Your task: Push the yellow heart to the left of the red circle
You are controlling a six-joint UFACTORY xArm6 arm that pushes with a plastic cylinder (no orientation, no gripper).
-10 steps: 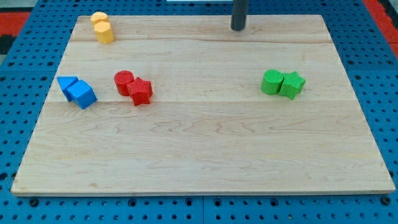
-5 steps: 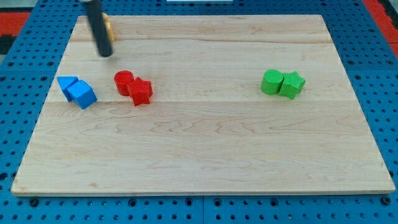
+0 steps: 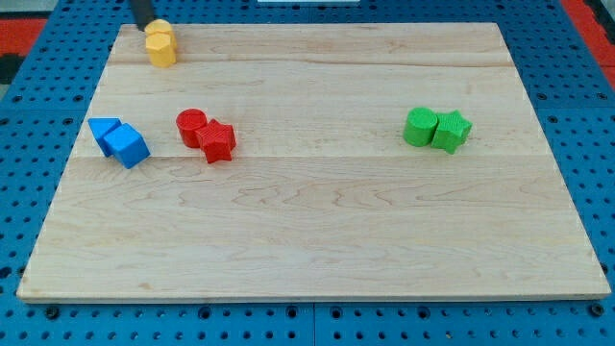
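Observation:
Two yellow blocks [image 3: 160, 43] sit touching at the board's top left; the lower one is a hexagon, so the upper one is the heart. The red circle [image 3: 191, 126] lies below them, left of centre, touching a red star [image 3: 219, 142] at its lower right. My tip [image 3: 143, 26] is at the view's top edge, just above and left of the upper yellow block, right against it or nearly so. Most of the rod is cut off by the view's top.
A blue triangle [image 3: 101, 130] and a blue cube [image 3: 127, 146] touch at the left, beside the red pair. A green circle [image 3: 419, 126] and a green star [image 3: 452, 131] touch at the right. The wooden board [image 3: 317, 240] rests on a blue pegboard.
My tip swept from the top middle to the left, passed in front of the yellow blocks, then moved up behind them. The blocks have barely shifted, if at all.

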